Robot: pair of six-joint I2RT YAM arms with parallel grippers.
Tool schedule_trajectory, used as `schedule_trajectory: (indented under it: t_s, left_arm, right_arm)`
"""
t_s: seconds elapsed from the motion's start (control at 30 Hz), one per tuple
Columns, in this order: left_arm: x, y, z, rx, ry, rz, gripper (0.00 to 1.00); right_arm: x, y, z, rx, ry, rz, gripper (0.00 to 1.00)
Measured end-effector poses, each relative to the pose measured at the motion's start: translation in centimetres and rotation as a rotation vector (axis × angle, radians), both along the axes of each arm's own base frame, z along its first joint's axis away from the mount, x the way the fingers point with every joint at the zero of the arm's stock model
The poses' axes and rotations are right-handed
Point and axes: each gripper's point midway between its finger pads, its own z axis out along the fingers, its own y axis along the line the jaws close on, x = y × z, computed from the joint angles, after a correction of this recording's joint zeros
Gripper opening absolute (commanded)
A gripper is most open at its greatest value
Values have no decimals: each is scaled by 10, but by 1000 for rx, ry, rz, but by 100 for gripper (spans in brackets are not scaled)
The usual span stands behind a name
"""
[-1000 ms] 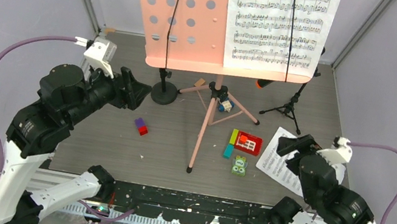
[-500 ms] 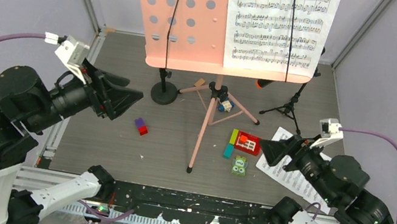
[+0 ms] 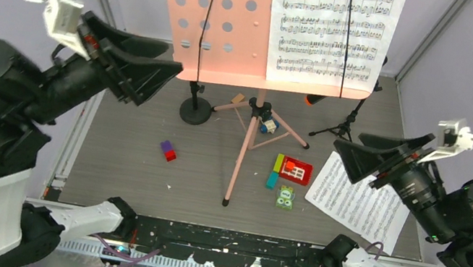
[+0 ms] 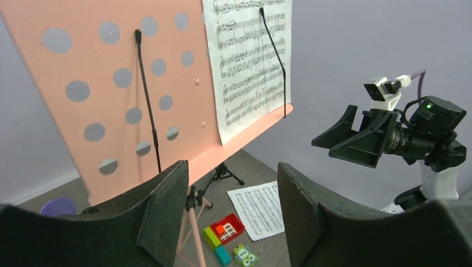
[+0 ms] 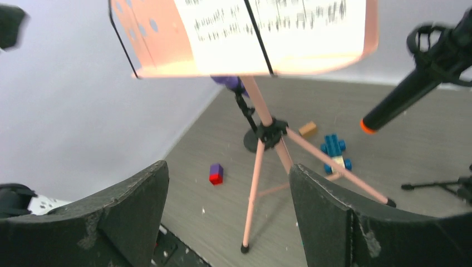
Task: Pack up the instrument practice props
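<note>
the pink perforated sheet-music holder on tripod legs [image 3: 211,11] stands upright at the middle of the desk [image 3: 195,185], with a white printed note sheet [image 3: 328,32] on it. the left gripper [image 3: 170,57] and right gripper [image 3: 348,140] hover either side, both released and empty. this looks like the approach step; the next move likely calls for freeing that sheet.

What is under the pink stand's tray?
Its tripod legs, a round-based mic support, a blue toy car and a tan brick. The tray hides the support's top from above.

Note sheet [image 3: 332,33] on holder [image 3: 210,18], second sheet [image 3: 353,202] on table [image 3: 125,165] — right of bricks [image 3: 291,170]
</note>
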Motion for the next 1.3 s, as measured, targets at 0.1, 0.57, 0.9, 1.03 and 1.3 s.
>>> schedule_trajectory:
  t_s: [0.1, 0.57, 0.9, 1.03, 1.3]
  left_arm:
    - [22, -18, -4, 9, 32, -21, 58]
    - [77, -71, -22, 11, 145, -71, 50]
    - [63, -98, -10, -36, 104, -100, 52]
    - [71, -103, -14, -53, 111, -60, 52]
    - [80, -121, -22, -55, 134, -42, 52]
  right_arm:
    - [2, -3, 31, 20, -43, -18, 80]
    - [61, 38, 91, -87, -65, -81, 80]
    - [78, 36, 87, -106, -46, -158, 82]
    - [76, 32, 98, -85, -67, -170, 83]
    - [82, 32, 121, -82, -106, -191, 72]
